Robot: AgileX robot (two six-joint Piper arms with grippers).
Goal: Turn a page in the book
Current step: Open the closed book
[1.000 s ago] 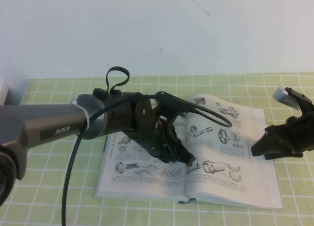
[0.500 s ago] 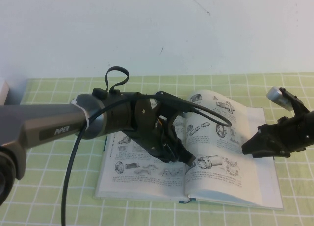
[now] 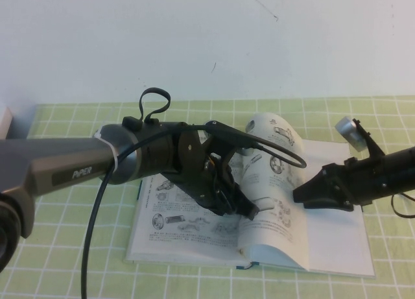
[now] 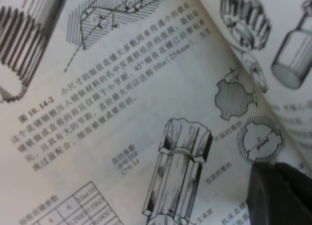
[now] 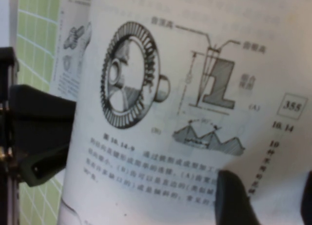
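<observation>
The book (image 3: 188, 237) lies open on the green checked cloth. My left gripper (image 3: 249, 213) is shut, its tip resting on the left page beside the spine. In the left wrist view it (image 4: 278, 169) sits on print with shaft drawings. The page (image 3: 272, 153), printed with gear-like parts, stands lifted and curled toward the spine. My right gripper (image 3: 299, 196) is open, its tips against the page's right side, low over the book. In the right wrist view the page (image 5: 185, 88) fills the frame, with the right gripper (image 5: 270, 195) in front of it.
A blank white page (image 3: 337, 240) lies bare under the lifted sheet. The left arm (image 3: 130, 159) and its cable (image 3: 279, 157) span the book's left half. A pale wall (image 3: 207, 39) stands behind the table. Green cloth (image 3: 65, 260) surrounds the book.
My right gripper has moved left across the right side of the book. The page has risen off it and curled toward the spine, baring a blank page. The left gripper has not moved.
</observation>
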